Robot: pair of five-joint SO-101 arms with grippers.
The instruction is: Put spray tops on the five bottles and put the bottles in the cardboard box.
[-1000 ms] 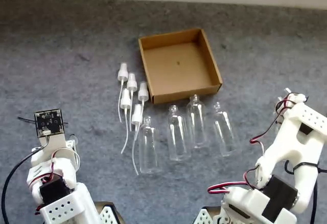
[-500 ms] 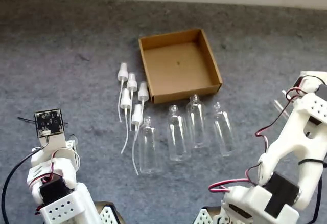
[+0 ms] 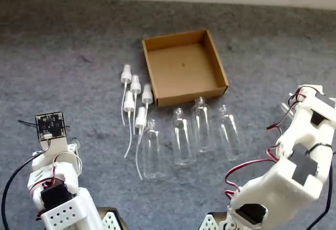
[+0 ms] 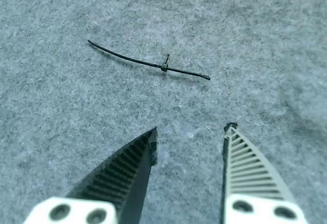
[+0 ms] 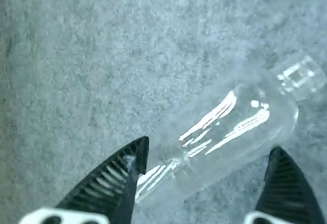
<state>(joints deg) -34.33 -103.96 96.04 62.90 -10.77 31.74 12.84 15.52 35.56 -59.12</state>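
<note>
Lying on side between spread right jaws: bottle (image 5: 230, 127); left jaws also spread.

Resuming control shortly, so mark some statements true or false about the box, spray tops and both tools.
1. The brown cardboard box holds no bottles. True.
2. The five white spray tops are fitted on bottles. False: they lie loose beside the box.
3. The right tool is shut on a bottle. False: it is open, straddling a clear plastic bottle lying on grey carpet.
4. The left tool is open near a thin black cable tie. True.
</note>
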